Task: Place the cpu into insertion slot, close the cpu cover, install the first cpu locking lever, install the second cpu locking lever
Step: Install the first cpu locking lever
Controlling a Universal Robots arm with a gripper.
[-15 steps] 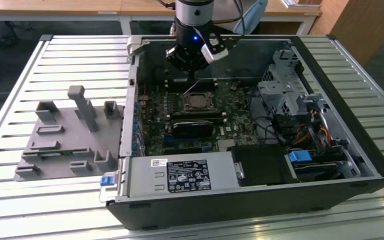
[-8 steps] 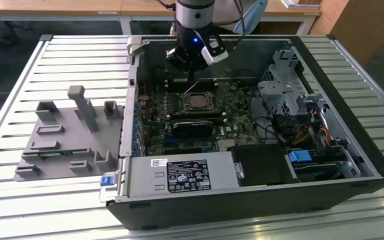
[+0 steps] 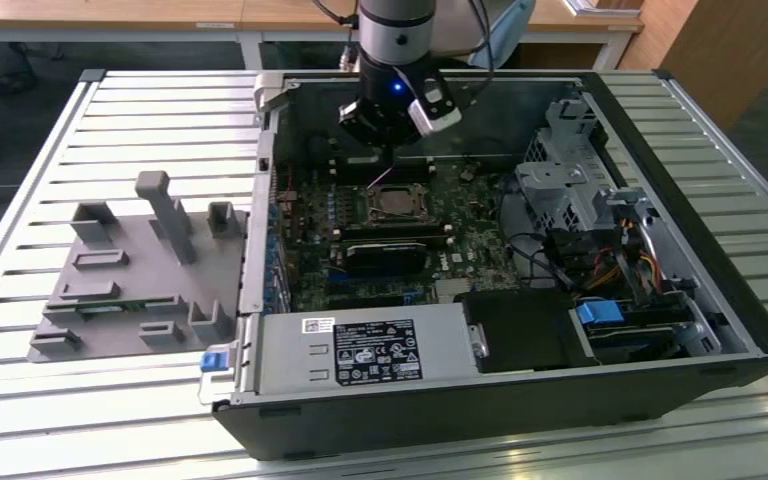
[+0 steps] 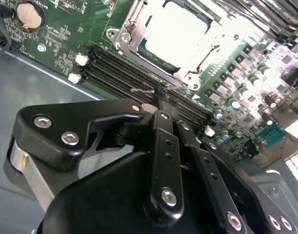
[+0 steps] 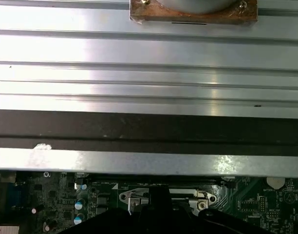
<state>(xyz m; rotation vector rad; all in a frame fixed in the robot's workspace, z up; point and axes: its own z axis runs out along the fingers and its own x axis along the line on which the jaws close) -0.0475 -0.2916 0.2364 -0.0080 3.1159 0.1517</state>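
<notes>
cpu [image 4: 176, 29]: flat inside the cover [image 4: 185, 73] opening
gripper [image 4: 164, 100]: just beside the cover, tips pinched together
lever [image 4: 141, 90]: thin wire beside the cover, end at the tips; grip unclear

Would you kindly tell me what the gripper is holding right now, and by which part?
The gripper appears closed on the thin wire locking lever, pinching it near its free end.

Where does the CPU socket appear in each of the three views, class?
Exterior view: CPU socket at the green board's middle, beside the gripper.
Second wrist view: CPU socket just beyond the gripper, past black memory slots.
First wrist view: CPU socket partly hidden behind the gripper.
Shared landmark: the gripper.
</notes>
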